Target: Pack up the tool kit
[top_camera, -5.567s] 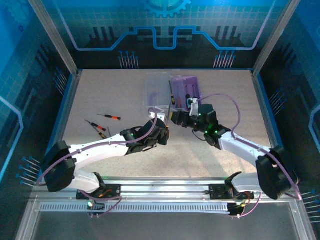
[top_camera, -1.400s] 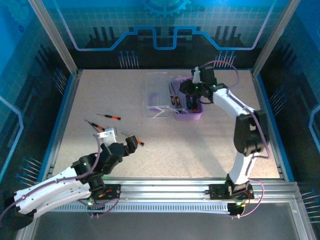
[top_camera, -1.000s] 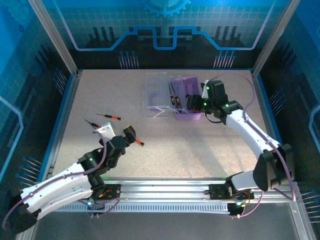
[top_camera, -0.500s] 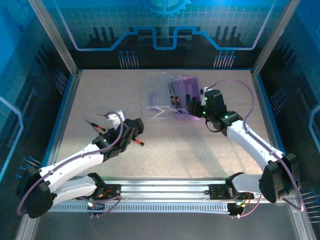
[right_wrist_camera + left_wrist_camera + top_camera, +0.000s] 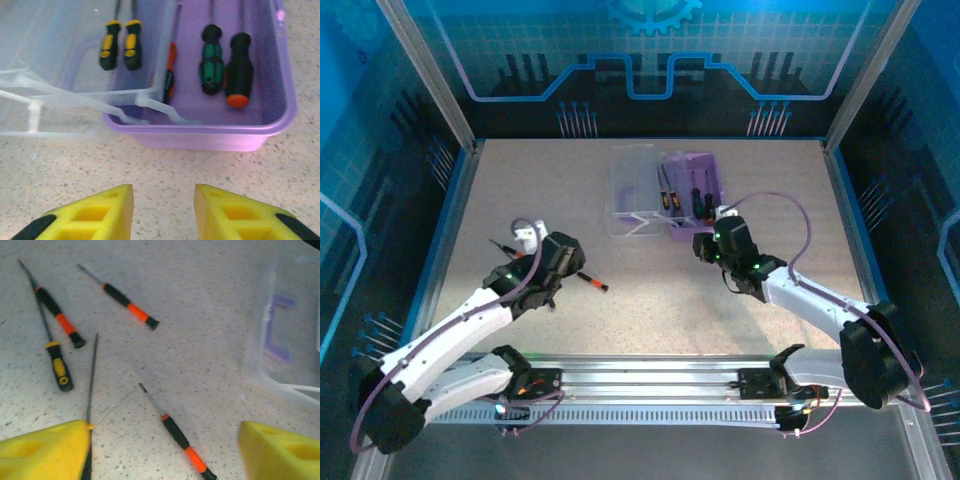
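On the desk, the tool kit lies just above my spread right tool; my left tool, spread, straddles a screwdriver.

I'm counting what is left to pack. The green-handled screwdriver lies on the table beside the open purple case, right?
Not quite. The green-handled screwdriver lies inside the open purple base, not on the table beside it. It sits next to a black-handled screwdriver with an orange end. The right wrist view shows this.
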`<state>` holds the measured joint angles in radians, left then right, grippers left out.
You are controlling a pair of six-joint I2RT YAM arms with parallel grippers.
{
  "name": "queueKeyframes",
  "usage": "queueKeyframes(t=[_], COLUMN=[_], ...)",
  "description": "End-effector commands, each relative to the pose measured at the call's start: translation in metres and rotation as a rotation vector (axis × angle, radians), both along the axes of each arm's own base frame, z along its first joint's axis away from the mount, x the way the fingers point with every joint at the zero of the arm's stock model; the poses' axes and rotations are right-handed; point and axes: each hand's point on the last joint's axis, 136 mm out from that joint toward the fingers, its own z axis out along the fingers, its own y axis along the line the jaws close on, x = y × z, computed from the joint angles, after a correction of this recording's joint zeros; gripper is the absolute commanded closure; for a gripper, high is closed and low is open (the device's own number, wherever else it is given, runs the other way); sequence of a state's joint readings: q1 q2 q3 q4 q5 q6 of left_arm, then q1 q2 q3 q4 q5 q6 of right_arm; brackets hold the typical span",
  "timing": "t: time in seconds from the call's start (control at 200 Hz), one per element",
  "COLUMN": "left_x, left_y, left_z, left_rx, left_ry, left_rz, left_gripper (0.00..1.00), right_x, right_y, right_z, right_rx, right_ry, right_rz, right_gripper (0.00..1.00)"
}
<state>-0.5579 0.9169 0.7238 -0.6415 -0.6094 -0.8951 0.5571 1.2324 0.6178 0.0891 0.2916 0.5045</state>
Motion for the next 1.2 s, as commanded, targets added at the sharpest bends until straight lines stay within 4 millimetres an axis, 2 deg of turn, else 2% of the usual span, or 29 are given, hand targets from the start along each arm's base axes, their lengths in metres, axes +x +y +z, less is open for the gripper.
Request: queueKeyframes(t=[0.0, 0.11, 0.15, 0.33, 0.72, 0.76, 0.825, 1.131, 1.191], left_x=[-0.024, -0.028, -0.029, -0.033, -0.031, -0.03, -0.028, -0.038, -0.039], left_y=[0.017, 0.021, 0.022, 0.027, 0.015, 0.012, 0.01, 0.012, 0.012], left_z=[-0.036, -0.058, -0.066, -0.093, -0.13, -0.133, -0.136, -0.148, -0.15], left_rx=[-0.039, -0.091, -0.098, -0.071, -0.039, -0.04, -0.036, -0.052, -0.05], left_ry=[0.142, 0.215, 0.24, 0.361, 0.549, 0.564, 0.591, 0.583, 0.587], left_rz=[0.057, 0.082, 0.088, 0.111, 0.039, 0.027, 0.02, 0.024, 0.013], left_gripper=[0.38, 0.6, 0.63, 0.59, 0.56, 0.57, 0.64, 0.69, 0.74], right_x=[-0.003, -0.01, -0.01, -0.007, -0.004, -0.005, -0.005, -0.004, -0.004], right_y=[0.011, 0.018, 0.018, 0.022, 0.026, 0.027, 0.026, 0.024, 0.025], right_z=[0.026, 0.026, 0.024, 0.011, 0.0, 0.001, 0.001, -0.001, -0.002], right_rx=[0.072, 0.133, 0.138, 0.124, 0.153, 0.16, 0.161, 0.165, 0.166], right_ry=[-0.128, -0.152, -0.15, -0.102, -0.047, -0.044, -0.046, -0.038, -0.034], right_rz=[0.011, 0.038, 0.037, 0.036, 0.04, 0.045, 0.046, 0.036, 0.037], right_gripper=[0.64, 0.64, 0.64, 0.64, 0.61, 0.61, 0.61, 0.61, 0.61])
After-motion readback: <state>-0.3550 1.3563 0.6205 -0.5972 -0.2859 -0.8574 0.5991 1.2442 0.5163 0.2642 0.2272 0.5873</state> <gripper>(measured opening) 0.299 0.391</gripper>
